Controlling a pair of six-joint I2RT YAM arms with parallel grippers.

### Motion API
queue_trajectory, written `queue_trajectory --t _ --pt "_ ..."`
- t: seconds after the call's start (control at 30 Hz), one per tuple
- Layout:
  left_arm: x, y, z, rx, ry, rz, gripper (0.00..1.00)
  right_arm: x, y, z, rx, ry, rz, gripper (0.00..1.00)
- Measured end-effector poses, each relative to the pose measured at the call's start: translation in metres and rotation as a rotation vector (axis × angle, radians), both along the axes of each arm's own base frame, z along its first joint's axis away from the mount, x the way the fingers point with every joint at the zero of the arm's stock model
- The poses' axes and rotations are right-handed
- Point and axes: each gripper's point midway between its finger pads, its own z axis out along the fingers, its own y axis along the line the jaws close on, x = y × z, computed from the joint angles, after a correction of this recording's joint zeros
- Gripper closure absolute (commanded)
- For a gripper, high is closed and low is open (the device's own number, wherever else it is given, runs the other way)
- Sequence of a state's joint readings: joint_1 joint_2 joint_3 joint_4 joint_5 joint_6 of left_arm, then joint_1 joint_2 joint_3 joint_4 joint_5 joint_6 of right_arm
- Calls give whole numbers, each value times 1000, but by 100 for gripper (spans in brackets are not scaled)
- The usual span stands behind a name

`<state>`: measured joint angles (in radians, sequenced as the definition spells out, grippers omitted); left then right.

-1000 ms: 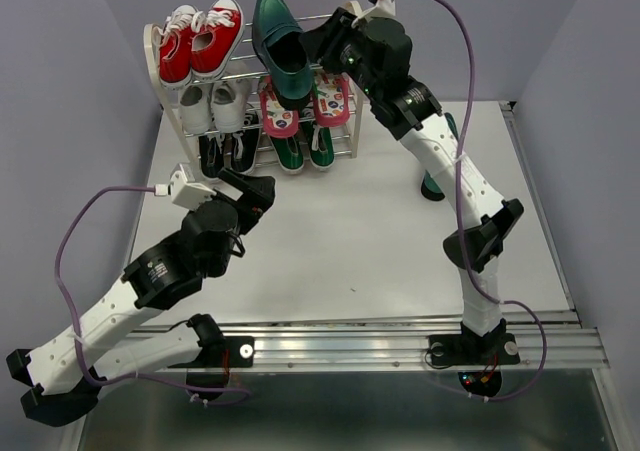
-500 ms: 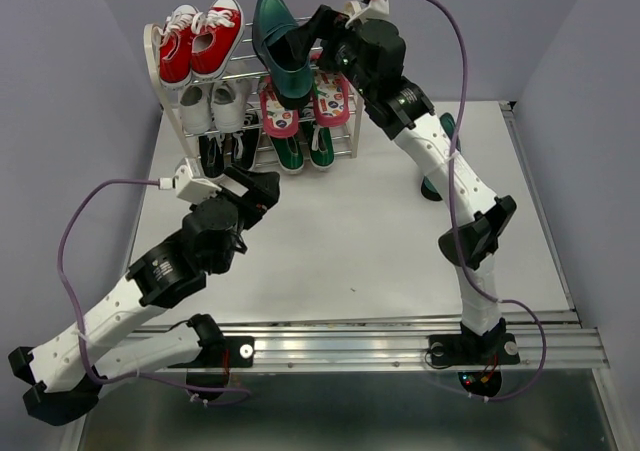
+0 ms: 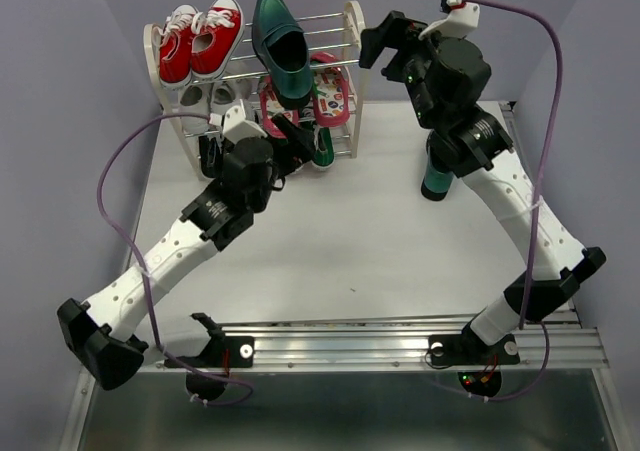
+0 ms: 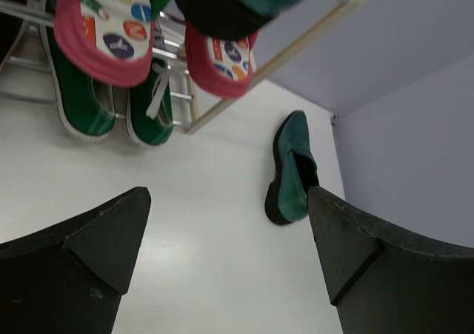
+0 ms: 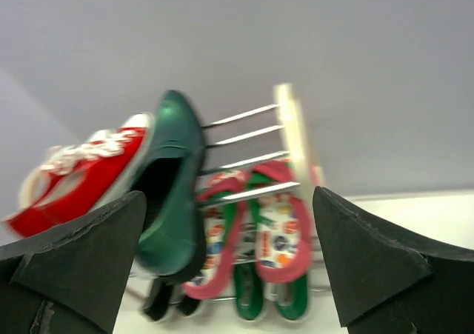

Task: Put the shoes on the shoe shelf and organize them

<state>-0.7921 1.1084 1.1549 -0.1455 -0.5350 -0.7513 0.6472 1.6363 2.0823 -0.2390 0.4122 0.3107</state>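
**End effector status**

- Left end effector [image 4: 226, 209]: fingers spread fully apart, nothing held. It hovers well above the table [image 3: 350, 231], close in front of the shoe shelf [image 3: 355, 41], facing the lower tiers.
- Right end effector [image 5: 229, 199]: fingers wide apart and empty. It sits raised at about the height of the top tier, just right of the shelf's right side frame and not touching it.

**Shelf contents**

- Top tier, left: red sneakers [image 3: 200, 41], side by side.
- Top tier, right: one teal dress shoe [image 3: 278, 46] lies beside the red pair. Its toe points to the back wall and its heel end projects past the front rods.
- Middle tier, left: white sneakers [image 3: 200, 96], partly covered by the tier above.
- Middle tier, right: pink-red flip-flops [image 4: 104, 30], directly below the teal dress shoe.
- Bottom tier, right: green sneakers [image 4: 111, 104], heels forward, under the flip-flops.
- Bottom tier, left: a dark item [image 3: 208, 156], mostly hidden behind the left arm. It appears to be another pair of shoes.

**Item off the shelf**

- Second teal dress shoe [image 4: 290, 167]: standing on its sole on the table, right of the shelf and well apart from it, near the right wall. In the top view the right arm covers part of it.
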Motion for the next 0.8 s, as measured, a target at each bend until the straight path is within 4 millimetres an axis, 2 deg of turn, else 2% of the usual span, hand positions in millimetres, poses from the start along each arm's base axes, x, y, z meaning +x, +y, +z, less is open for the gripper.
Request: queue_trajectory --t 0.07,0.17,0.23,0.37,0.43,0.57,0.73,0.8 --pt "23 0 9 -18 -18 -16 1 -4 -25 -13 -21 28 -101 0" --pt "54 -2 8 -7 -24 -20 1 -2 -59 -49 -70 102 -248 0" --pt "70 -13 1 16 -12 -48 1 0 -79 -83 -122 171 -322 0" --pt "92 -31 -19 38 11 -110 1 3 -102 -126 -186 258 -402 0" --pt "103 -31 -27 50 25 -118 1 2 -110 -134 -204 279 -428 0" --pt "124 -27 -23 61 16 -106 1 -1 -118 -128 -201 268 -456 0" --pt "142 -16 2 54 -38 -89 4 -4 -126 -128 -204 269 -474 0" --pt "145 -13 13 54 -60 -85 8 -2 -130 -133 -213 277 -484 0"
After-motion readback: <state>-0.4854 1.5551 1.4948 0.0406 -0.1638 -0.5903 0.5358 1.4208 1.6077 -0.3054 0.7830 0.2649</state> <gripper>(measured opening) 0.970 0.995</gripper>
